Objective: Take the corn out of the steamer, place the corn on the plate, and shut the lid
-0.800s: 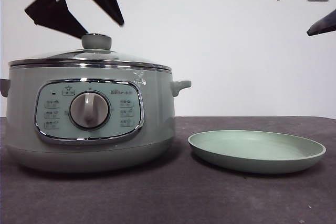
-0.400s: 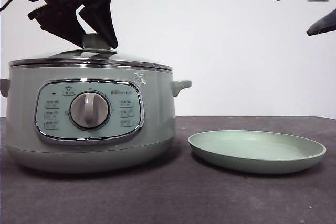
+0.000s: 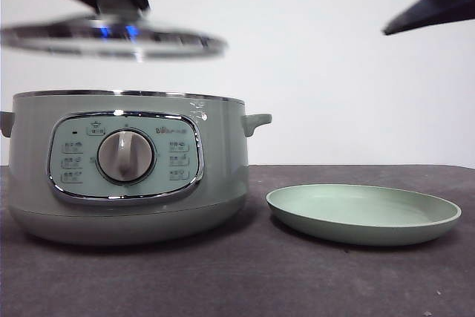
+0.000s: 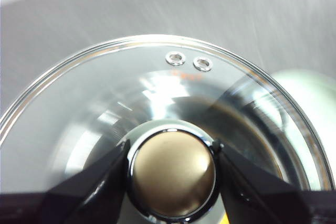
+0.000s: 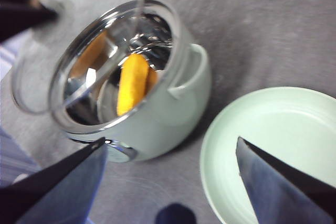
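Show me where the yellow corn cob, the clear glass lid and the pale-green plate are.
yellow corn cob [image 5: 131,83]: right wrist view, middle of the cob inside the pot.
clear glass lid [image 3: 111,38]: front view, its chrome rim.
pale-green plate [image 3: 364,229]: front view, its outer wall.

glass lid [image 3: 111,38] aloft over open steamer [image 3: 126,165], corn [image 5: 131,83] inside, plate [image 3: 364,214] beside
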